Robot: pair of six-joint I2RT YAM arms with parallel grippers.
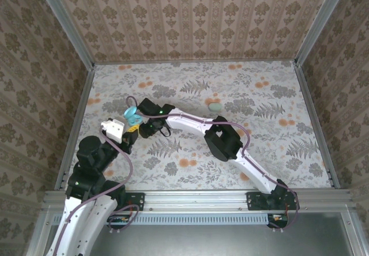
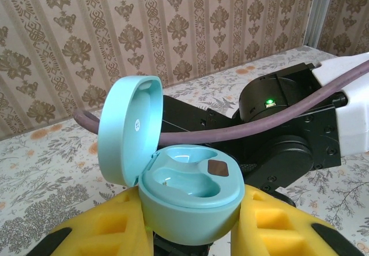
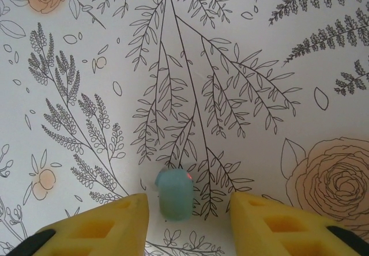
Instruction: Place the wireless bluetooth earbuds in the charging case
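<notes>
Yellow pads (image 3: 92, 228) of my right gripper (image 3: 187, 203) stand apart, one on each side of a teal earbud (image 3: 174, 194) that lies on the table (image 3: 259, 66); neither pad touches it. My left gripper (image 2: 190, 236) is clamped on the case (image 2: 193, 195), foam pressed to both flanks, with the lid (image 2: 128, 130) hinged up and back. Both wells (image 2: 181, 181) look empty to me. From above, the case is held just beside my right wrist, left of the table's middle. A small teal piece (image 1: 214, 105), likely the other earbud, lies well apart toward the far side.

I judge the earbud light, hard and glossy, so a skewed pinch could make it squirt out. I would close on its broad sides, low and centred, with gentle force, leaving the lower end free to enter a well. The case is a rigid shell, but rounded and slick. Foam on its widest part should stop it twisting when the earbud is pressed in. The lid's hinge looks like the weak point, so I would steer clear of it.
</notes>
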